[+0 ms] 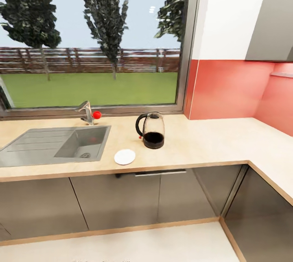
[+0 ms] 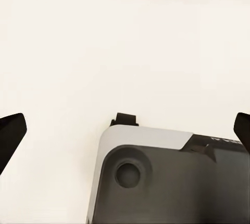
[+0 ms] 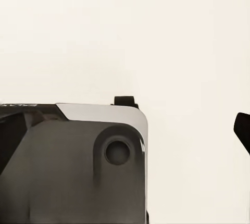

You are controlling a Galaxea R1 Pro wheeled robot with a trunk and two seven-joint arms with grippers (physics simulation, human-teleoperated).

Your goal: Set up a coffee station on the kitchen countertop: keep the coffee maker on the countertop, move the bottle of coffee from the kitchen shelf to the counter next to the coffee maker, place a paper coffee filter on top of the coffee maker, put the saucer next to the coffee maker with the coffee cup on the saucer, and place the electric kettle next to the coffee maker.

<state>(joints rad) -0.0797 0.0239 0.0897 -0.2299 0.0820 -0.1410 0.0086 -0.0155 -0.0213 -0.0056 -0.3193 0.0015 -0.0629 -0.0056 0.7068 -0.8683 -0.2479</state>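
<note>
The electric kettle (image 1: 151, 130), clear glass with a dark base and black handle, stands on the countertop (image 1: 203, 140) in the head view, right of the sink. The white saucer (image 1: 124, 156) lies flat near the counter's front edge, just left of and in front of the kettle, with nothing on it. The coffee maker, bottle of coffee, coffee cup and kitchen shelf are out of view. Both wrist views look down at pale floor. My left gripper (image 2: 125, 133) and right gripper (image 3: 125, 135) stand open, their dark fingertips wide apart and holding nothing.
A steel sink (image 1: 53, 145) with a faucet (image 1: 86, 112) and red knob (image 1: 97, 114) is set in the counter's left part under a large window. The counter turns a corner at the right (image 1: 272, 160). Grey cabinet doors (image 1: 122, 201) lie below. The robot's grey base (image 2: 172, 182) shows beneath the grippers.
</note>
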